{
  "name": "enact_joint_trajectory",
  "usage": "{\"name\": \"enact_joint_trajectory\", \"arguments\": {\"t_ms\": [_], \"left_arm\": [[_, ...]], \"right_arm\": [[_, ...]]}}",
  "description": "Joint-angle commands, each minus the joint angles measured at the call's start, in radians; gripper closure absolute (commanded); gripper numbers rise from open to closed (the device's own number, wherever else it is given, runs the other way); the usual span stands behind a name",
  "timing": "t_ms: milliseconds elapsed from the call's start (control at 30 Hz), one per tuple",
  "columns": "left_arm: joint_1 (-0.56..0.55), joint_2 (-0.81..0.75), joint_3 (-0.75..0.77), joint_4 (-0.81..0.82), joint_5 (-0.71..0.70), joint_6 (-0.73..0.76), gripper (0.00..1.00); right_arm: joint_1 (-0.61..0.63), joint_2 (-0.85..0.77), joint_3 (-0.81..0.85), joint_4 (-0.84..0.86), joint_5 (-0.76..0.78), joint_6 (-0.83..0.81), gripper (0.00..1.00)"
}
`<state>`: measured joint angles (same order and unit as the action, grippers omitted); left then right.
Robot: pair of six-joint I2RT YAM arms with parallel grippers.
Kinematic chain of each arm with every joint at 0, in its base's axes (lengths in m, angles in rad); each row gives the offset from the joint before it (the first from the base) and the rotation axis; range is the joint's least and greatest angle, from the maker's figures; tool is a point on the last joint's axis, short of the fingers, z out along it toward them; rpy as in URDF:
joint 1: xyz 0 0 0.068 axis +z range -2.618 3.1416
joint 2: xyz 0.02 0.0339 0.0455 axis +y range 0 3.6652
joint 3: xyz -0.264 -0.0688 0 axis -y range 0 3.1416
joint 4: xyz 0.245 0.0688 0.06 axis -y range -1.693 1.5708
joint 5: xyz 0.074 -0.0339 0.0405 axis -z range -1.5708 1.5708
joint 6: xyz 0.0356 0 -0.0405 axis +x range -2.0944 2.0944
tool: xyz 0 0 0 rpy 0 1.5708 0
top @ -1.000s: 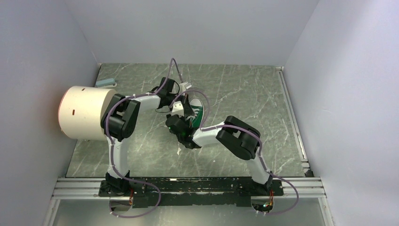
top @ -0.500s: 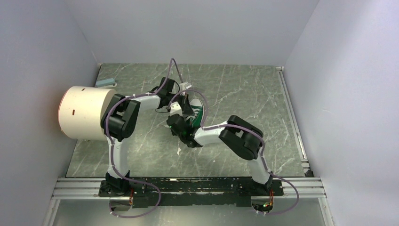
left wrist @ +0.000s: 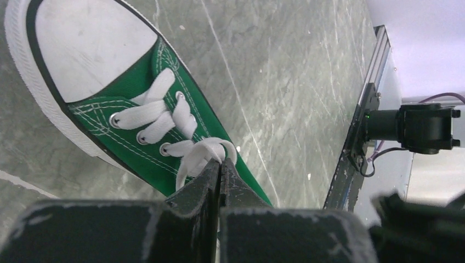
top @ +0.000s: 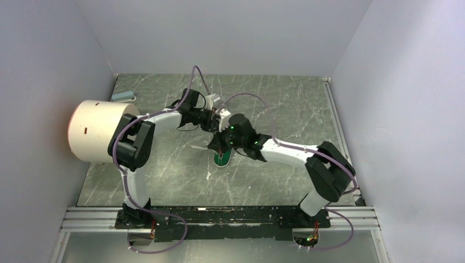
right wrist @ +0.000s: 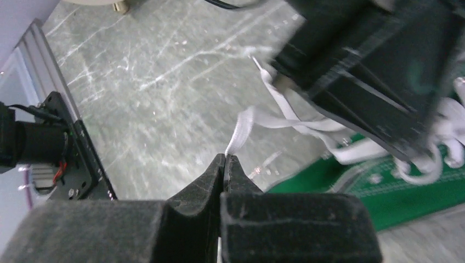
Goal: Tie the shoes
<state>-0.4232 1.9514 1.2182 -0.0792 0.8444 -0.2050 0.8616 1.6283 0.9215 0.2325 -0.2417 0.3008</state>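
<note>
The small green sneaker [left wrist: 148, 126] lies on the marble tabletop, its white toe cap [left wrist: 88, 44] at the upper left of the left wrist view. My left gripper [left wrist: 221, 163] is shut on a loop of white lace [left wrist: 205, 148] near the top eyelets. My right gripper [right wrist: 225, 158] is shut on the end of another white lace strand [right wrist: 241, 129], drawn out to the side of the shoe [right wrist: 395, 192]. In the top view both grippers, left [top: 215, 118] and right [top: 216, 144], crowd over the shoe [top: 222, 159] and hide most of it.
A big white cylinder [top: 98, 131] lies at the left wall, with a small grey-blue object [top: 122, 96] behind it. A metal rail [top: 219, 216] runs along the near edge. White walls close in three sides. A small white scrap [top: 209, 176] lies near the shoe.
The right arm still reaches over the shoe from the right, its elbow now far right. The shoe's visible green part now sits nearer. The left gripper hardly shifted.
</note>
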Motion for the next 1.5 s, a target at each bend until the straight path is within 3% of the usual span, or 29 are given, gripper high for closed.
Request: {"name": "enact_joint_trajectory", "arguments": {"t_ms": [0,200,400,467,533,667,800,967,1033,1133,1267,1467], "left_arm": [[0.001,-0.052,-0.003,-0.043,0.055,0.0,0.95],[0.001,-0.069,-0.027,-0.021,0.065,-0.015,0.95],[0.001,-0.083,0.017,-0.135,-0.007,0.055,0.95],[0.001,-0.083,0.025,-0.161,-0.031,0.062,0.95],[0.001,-0.087,0.022,-0.164,-0.037,0.058,0.95],[0.004,-0.083,0.021,-0.183,-0.041,0.067,0.95],[0.011,-0.08,0.021,-0.186,-0.022,0.069,0.95],[0.011,-0.076,-0.003,-0.138,0.003,0.03,0.95],[0.012,-0.073,-0.007,-0.132,0.009,0.02,0.95],[0.011,-0.074,-0.006,-0.13,0.011,0.015,0.95],[0.012,-0.076,-0.008,-0.124,0.016,0.012,0.95],[0.012,-0.08,0.0,-0.146,0.014,0.023,0.95]], "right_arm": [[-0.125,-0.093,-0.023,-0.175,-0.209,0.04,1.0],[-0.272,-0.132,0.015,-0.45,-0.296,0.028,1.0],[-0.402,-0.067,0.062,-0.715,-0.52,-0.014,1.0],[-0.441,-0.074,0.045,-0.773,-0.467,-0.023,1.0],[-0.446,-0.074,0.025,-0.795,-0.296,-0.038,0.99],[-0.486,0.03,0.06,-0.816,-0.308,-0.071,0.86],[-0.496,-0.084,0.02,-0.623,-0.334,-0.109,0.69],[-0.442,-0.347,-0.332,0.105,-0.482,-0.349,0.41],[-0.419,-0.314,-0.326,0.161,-0.543,-0.468,0.41],[-0.365,-0.189,-0.211,0.026,-0.544,-0.585,0.48],[-0.26,-0.121,-0.208,0.148,-0.446,-0.58,0.51],[-0.225,-0.031,-0.18,0.223,-0.371,-0.59,0.55]]}}
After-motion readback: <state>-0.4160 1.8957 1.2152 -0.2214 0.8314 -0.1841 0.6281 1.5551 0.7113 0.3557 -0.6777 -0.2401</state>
